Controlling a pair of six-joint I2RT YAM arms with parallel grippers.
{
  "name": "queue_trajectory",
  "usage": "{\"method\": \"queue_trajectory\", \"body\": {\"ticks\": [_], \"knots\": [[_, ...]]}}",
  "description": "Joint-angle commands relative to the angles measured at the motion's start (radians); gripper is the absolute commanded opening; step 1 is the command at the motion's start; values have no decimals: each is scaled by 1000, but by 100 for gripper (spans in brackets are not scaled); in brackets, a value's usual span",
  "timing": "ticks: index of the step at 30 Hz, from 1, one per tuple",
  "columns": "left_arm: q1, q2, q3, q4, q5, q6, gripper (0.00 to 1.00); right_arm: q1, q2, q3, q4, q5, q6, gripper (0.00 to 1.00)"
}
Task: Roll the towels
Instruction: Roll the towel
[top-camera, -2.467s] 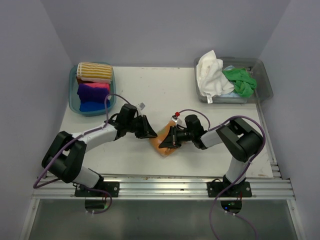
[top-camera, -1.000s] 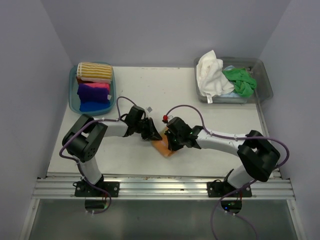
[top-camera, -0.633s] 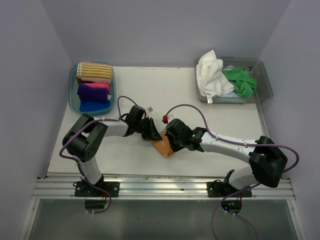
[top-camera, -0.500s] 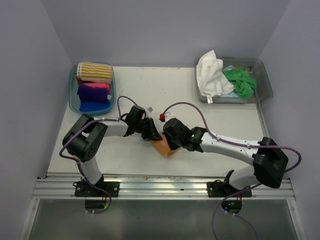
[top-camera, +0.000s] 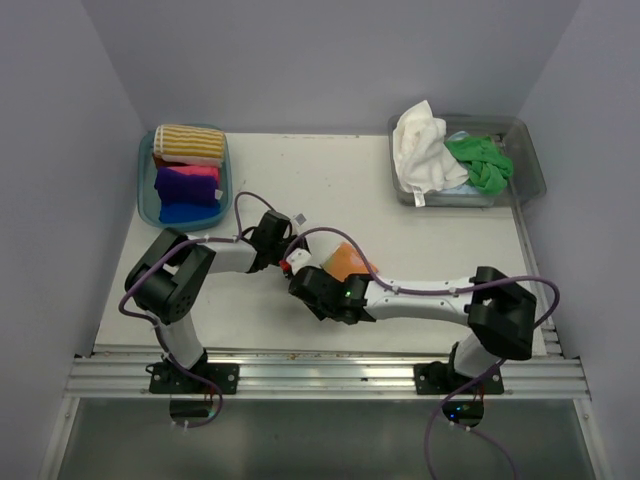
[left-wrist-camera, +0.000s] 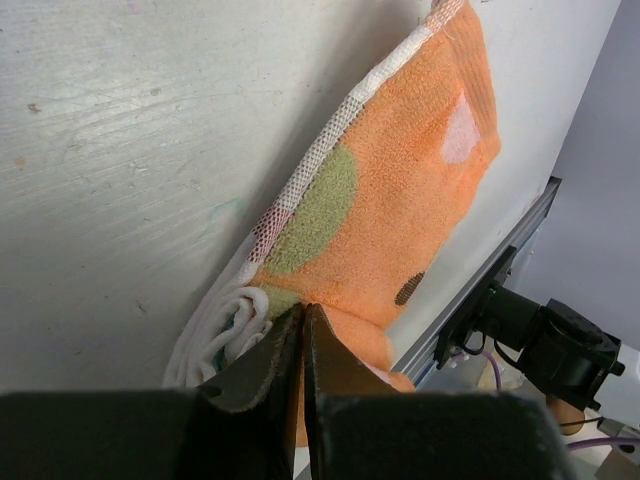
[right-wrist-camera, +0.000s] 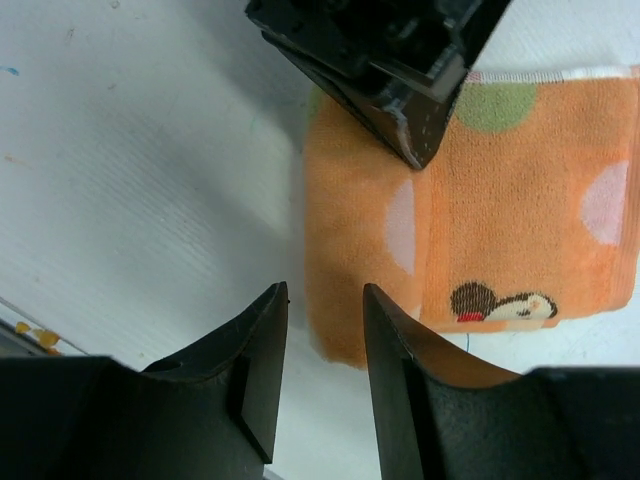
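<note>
An orange towel (top-camera: 350, 258) with spots and a small animal print lies partly rolled at mid-table. In the left wrist view the orange towel (left-wrist-camera: 400, 200) shows white rolled layers at its near end. My left gripper (top-camera: 287, 252) is shut, its tips (left-wrist-camera: 303, 312) pinched into the fold of that roll. My right gripper (top-camera: 305, 283) stands open just above the table, beside the rolled edge of the towel (right-wrist-camera: 500, 220). Its jaws (right-wrist-camera: 325, 290) hold nothing. The left gripper (right-wrist-camera: 415, 150) points down onto the towel's crease.
A teal tub (top-camera: 146, 198) at the back left holds rolled towels: striped (top-camera: 188, 143), pink-purple (top-camera: 186, 180) and blue (top-camera: 184, 211). A clear tub (top-camera: 530, 172) at the back right holds loose white (top-camera: 420, 145) and green (top-camera: 480, 160) towels. An aluminium rail runs along the near edge.
My right gripper has let go of the orange towel, opened, and turned almost on the spot. The left gripper has moved down and stayed shut.
</note>
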Motion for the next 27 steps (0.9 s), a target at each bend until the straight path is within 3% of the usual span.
{"method": "queue_trajectory", "body": {"ticks": [1,3,14,19,27], "knots": [[-6,29,3,-74,-32,51,8,42,53,59,3,131,-62,40],[-6,31,3,-76,-30,50,8,61,74,68,3,165,-85,45],[-6,31,3,-77,-27,50,8,150,159,108,-18,399,-119,49],[-6,32,0,-74,-23,48,8,153,156,110,-25,421,-105,57],[-8,35,-1,-71,-19,45,8,153,226,77,11,424,-102,56]]}}
